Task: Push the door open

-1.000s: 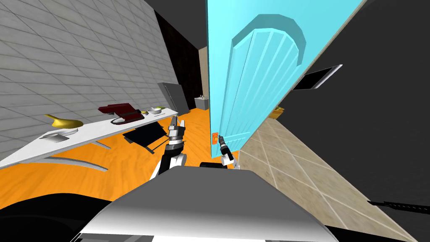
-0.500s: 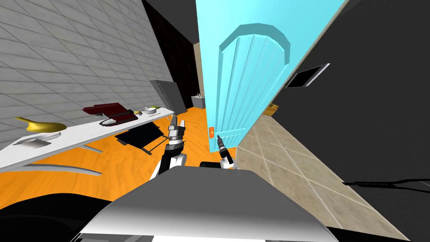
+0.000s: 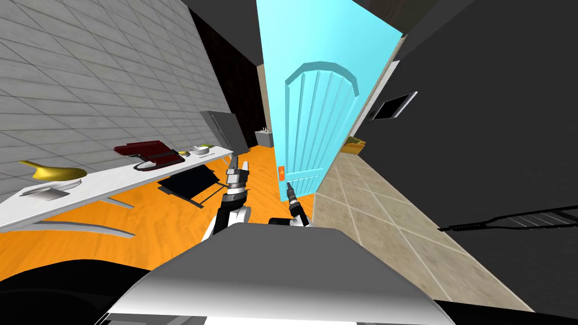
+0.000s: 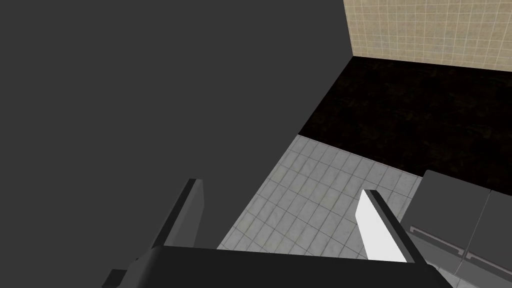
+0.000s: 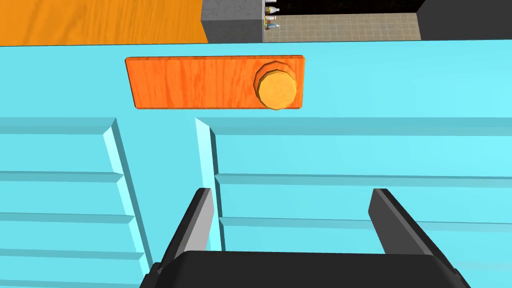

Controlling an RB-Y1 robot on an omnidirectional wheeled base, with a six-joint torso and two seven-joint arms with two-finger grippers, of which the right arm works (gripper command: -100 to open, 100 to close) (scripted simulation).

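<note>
Door [image 3: 316, 130], turquoise and panelled, stood ajar straight ahead, its round knob [image 5: 276, 91] set on an orange plate [image 5: 200, 82] near the free edge. The right gripper [image 5: 292, 192] pointed at the panelling just beside that plate, jaws wide apart and empty. The left gripper [image 3: 237, 165] hung over the orange floor [image 3: 169, 220] left of the door, likewise spread and holding nothing.
</note>
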